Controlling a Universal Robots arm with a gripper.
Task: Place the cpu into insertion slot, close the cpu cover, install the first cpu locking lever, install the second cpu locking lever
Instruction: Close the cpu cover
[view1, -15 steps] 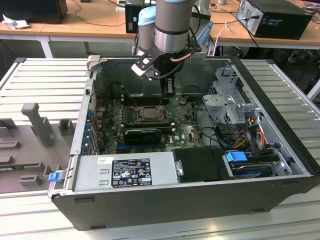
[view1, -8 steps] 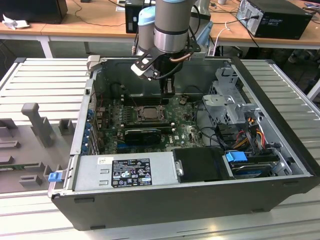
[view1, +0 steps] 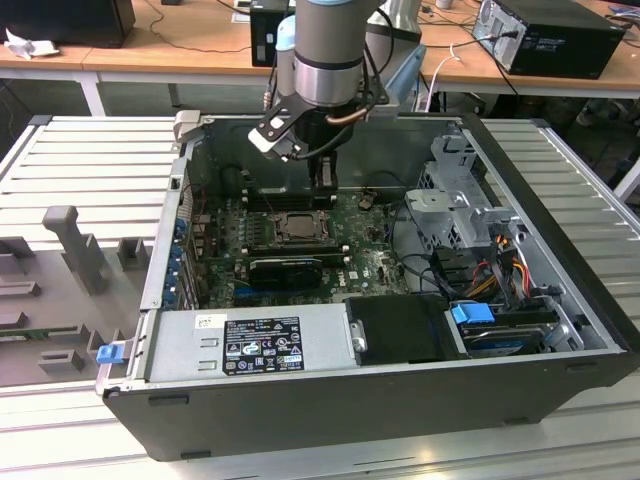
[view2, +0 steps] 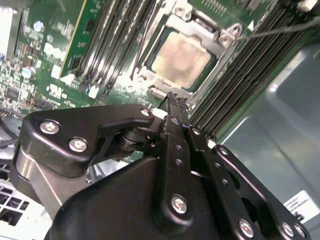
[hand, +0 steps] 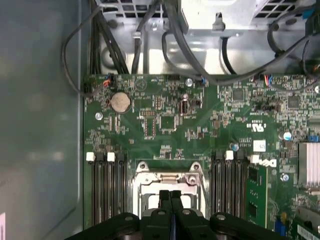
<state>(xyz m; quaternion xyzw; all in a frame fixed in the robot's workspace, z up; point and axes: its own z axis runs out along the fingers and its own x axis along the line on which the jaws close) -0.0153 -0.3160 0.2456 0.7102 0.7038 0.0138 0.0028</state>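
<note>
Exterior view: jaws hang inside the open computer case (view1: 330, 400), near its back wall, at 1 o'clock of the insertion slot (view1: 300, 227). In the second wrist view the cpu (view2: 182, 60) lies in that slot under the cpu cover (view2: 212, 40), seemingly closed, with memory slots (view2: 110, 45) crowding both sides. Jaws are pressed together, tips just beside the cover's edge.

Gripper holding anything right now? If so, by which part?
Nothing visible. The gripper is shut, fingers together with nothing between them, tips by the edge of the cpu cover, which lies over the cpu.
</note>
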